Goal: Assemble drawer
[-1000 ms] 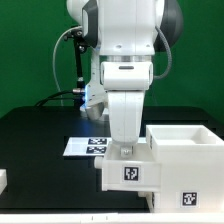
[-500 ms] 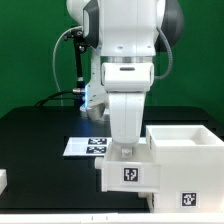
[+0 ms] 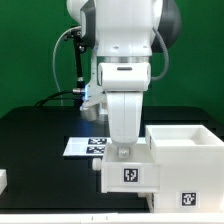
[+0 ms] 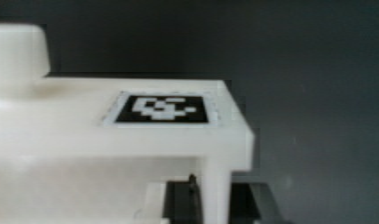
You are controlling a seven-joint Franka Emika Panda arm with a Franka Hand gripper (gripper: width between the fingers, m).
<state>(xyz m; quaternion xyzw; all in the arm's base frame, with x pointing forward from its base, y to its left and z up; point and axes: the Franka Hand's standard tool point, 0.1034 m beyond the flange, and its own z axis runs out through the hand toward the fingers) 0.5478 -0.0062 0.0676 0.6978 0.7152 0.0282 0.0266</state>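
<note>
Your gripper [image 3: 124, 152] sits low over the smaller knobbed box [image 3: 130, 174], and from the exterior view you can see only part of a finger, since the arm's white wrist hides the rest. Look at the wrist view instead: two dark fingertips [image 4: 189, 201] stand close on either side of the thin white wall of that box, so the jaws are narrowed onto the wall (whether the pads truly press it is hard to tell, the picture being blurred).

You will find the smaller knobbed box near the front edge of the black desk [image 3: 40, 140], its tagged face turned toward the exterior camera. Its round knob [image 4: 19, 55] shows in the wrist view, rising beside a second tag [image 4: 165, 108] on an adjoining face. What lies inside this box you cannot see from either view.

Just beside it, on the exterior view's right, stands the large housing [image 3: 188, 160], touching or nearly touching the box. Its top is open and you see only white inner walls; its floor is out of view. A tag shows low on its front face.

Behind both lies the marker board [image 3: 85, 147], flat on the desk. One more white piece [image 3: 3, 180] pokes in at the desk's edge on the exterior view's left, cut off by the frame.
</note>
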